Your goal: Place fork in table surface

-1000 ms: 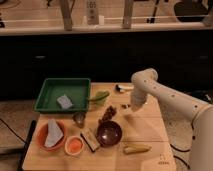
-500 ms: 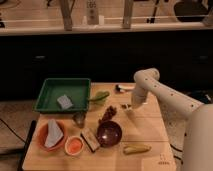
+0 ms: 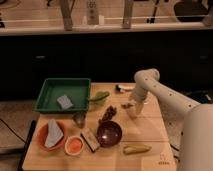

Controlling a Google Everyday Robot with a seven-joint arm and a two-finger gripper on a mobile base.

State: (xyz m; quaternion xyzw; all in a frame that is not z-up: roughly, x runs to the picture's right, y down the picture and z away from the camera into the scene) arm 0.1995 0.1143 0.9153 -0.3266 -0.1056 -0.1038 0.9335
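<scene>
The table surface (image 3: 150, 130) is a pale plank top with a small dark logo (image 3: 161, 161) near its front right corner. My gripper (image 3: 132, 111) points down on the white arm (image 3: 165, 97), low over the table's right half, just right of a small dark item (image 3: 127, 105). I cannot pick out the fork: it may be hidden at the gripper. A thicker utensil with a black head and white handle (image 3: 123, 88) lies at the back edge behind the gripper.
A green tray (image 3: 50, 89) with a grey sponge (image 3: 64, 101) sits back left. A purple bowl (image 3: 109, 132), an orange bowl with a cloth (image 3: 50, 135), an orange cup (image 3: 74, 145), a brown bar (image 3: 90, 139), a yellow-green fruit (image 3: 136, 148), a green item (image 3: 100, 96) and a metal cup (image 3: 79, 119) lie across the table.
The arm has shifted slightly and the gripper seems a little lower over the same spot. The objects on the table have not moved.
</scene>
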